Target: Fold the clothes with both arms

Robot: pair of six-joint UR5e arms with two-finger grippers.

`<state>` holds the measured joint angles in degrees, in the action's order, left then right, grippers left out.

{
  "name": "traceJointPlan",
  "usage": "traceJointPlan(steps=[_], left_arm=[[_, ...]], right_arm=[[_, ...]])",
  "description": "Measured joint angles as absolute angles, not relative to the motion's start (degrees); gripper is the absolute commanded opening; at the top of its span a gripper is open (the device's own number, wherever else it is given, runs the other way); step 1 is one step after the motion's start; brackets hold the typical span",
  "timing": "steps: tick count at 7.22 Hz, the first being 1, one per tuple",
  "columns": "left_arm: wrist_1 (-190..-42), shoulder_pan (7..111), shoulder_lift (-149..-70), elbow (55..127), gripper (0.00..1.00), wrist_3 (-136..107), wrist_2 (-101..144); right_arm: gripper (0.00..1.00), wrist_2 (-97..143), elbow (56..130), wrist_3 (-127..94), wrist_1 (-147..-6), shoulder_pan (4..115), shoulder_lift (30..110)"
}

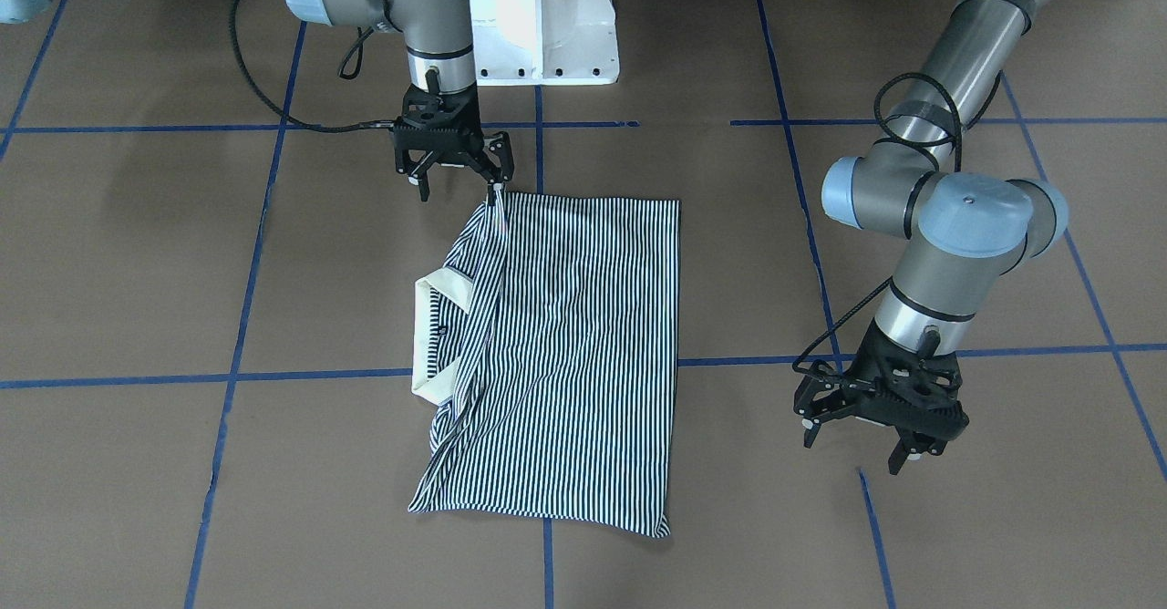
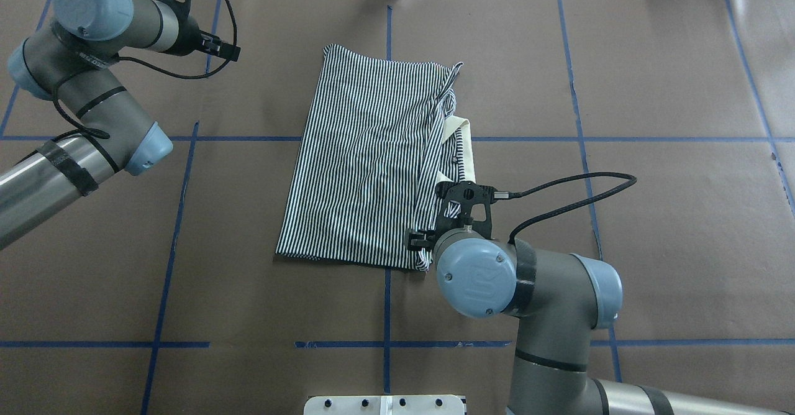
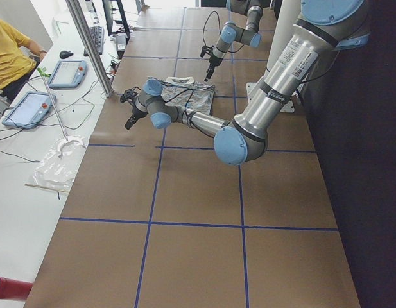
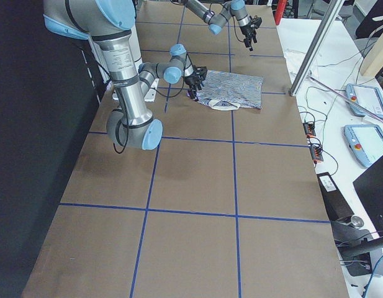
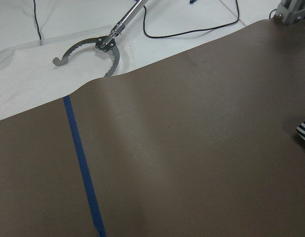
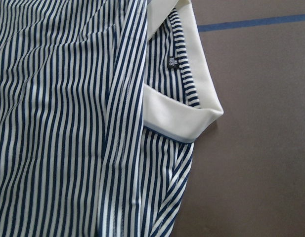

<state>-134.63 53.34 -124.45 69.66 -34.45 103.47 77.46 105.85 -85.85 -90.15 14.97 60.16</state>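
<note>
The striped polo shirt (image 1: 583,354) lies flat on the brown table, folded lengthwise into a long rectangle. Its cream collar (image 1: 428,335) sticks out on one long side. The shirt also shows in the overhead view (image 2: 366,160) and fills the right wrist view (image 6: 68,123), collar (image 6: 182,118) included. My right gripper (image 1: 459,180) is open just above the shirt's corner nearest the robot base, and one fingertip (image 1: 500,171) is almost on the cloth. My left gripper (image 1: 852,449) is open and empty, hovering over bare table well off the shirt's plain long edge.
The white pedestal base (image 1: 547,25) stands behind the shirt. Blue tape lines (image 1: 237,317) grid the table. Beyond the table's far edge, a white bench holds cables and a metal grabber tool (image 5: 93,47). A seated person (image 3: 8,58) and tablets are beside it.
</note>
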Motion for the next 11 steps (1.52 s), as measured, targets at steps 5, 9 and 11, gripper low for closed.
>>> traceJointPlan(steps=[5, 9, 11], left_arm=[[-134.6, 53.2, -123.5, 70.5, 1.00, -34.4, 103.5], [-134.6, 53.0, -123.2, 70.7, 1.00, -34.4, 103.5], [-134.6, 52.7, -123.2, 70.9, 1.00, -34.5, 103.5]], right_arm=[[0.41, 70.6, 103.1, -82.4, -93.0, 9.5, 58.0], [0.00, 69.4, 102.5, -81.9, -93.0, 9.6, 57.4], [0.00, 69.3, 102.7, -81.9, -92.9, 10.4, 57.5]])
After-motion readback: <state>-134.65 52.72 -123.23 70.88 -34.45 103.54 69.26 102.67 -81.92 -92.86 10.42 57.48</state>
